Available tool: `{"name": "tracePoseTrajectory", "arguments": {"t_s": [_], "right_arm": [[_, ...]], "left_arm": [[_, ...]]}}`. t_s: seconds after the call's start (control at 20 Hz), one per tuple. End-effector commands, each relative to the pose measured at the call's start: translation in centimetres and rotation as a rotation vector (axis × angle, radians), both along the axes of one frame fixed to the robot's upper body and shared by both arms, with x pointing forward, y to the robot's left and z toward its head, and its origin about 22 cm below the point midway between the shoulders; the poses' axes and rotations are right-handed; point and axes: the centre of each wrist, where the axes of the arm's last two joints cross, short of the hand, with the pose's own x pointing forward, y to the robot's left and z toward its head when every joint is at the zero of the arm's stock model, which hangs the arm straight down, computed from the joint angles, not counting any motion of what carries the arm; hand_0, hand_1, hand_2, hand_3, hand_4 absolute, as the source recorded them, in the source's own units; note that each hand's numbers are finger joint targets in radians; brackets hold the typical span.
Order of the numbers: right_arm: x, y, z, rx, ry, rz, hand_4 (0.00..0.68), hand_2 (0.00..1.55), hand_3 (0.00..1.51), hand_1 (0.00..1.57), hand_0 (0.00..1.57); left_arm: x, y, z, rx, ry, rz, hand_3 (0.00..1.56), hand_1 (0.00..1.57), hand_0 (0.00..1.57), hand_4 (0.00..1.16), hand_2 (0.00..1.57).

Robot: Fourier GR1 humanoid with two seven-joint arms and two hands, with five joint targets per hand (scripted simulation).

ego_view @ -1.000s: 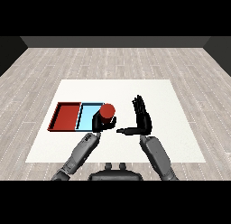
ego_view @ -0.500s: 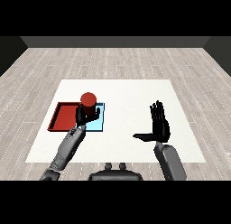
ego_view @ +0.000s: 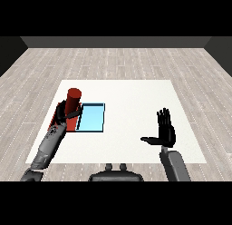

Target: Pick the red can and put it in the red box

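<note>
Red can (ego_view: 73, 101) – no label visible – in left robot hand (ego_view: 68, 114), over red tray (ego_view: 59, 114).

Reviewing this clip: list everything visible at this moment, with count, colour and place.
Red can: one, red, upright, held in the left hand over the red tray.
Red tray: one, red, table's left side, mostly hidden behind can and hand.
Light blue tray: one, light blue, beside the red tray on its right.
Table: one, white.
Floor: grey planks.
Left hand: black, curled round the can.
Right hand: black, open, raised at right.
</note>
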Motion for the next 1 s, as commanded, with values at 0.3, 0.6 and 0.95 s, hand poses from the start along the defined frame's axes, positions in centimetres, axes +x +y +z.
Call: {"name": "tracePoseTrajectory", "arguments": {"t_s": [0.3, 0.6, 0.95], "right_arm": [[2.0, -2.2, -2.0, -0.005, 0.041, -0.037, 0.000, 0.00, 0.00, 0.00, 0.00], [3.1, 0.5, -2.3, -0.023, 0.047, -0.030, 0.000, 0.00, 0.00, 0.00, 0.00], [4.6, 0.3, -2.5, -0.017, 0.009, -0.051, 0.000, 0.00, 0.00, 0.00, 0.00]], "left_arm": [[-1.2, 9.8, -5.4, 0.195, 0.458, 0.241, 1.42, 1.57, 1.57, 1.00, 1.53], [-0.9, 9.9, -7.7, 0.228, 0.662, 0.293, 0.00, 0.00, 0.00, 0.72, 0.00], [-2.2, 10.3, -9.5, 0.235, 0.805, 0.153, 0.00, 0.00, 0.00, 0.56, 0.00]]}}
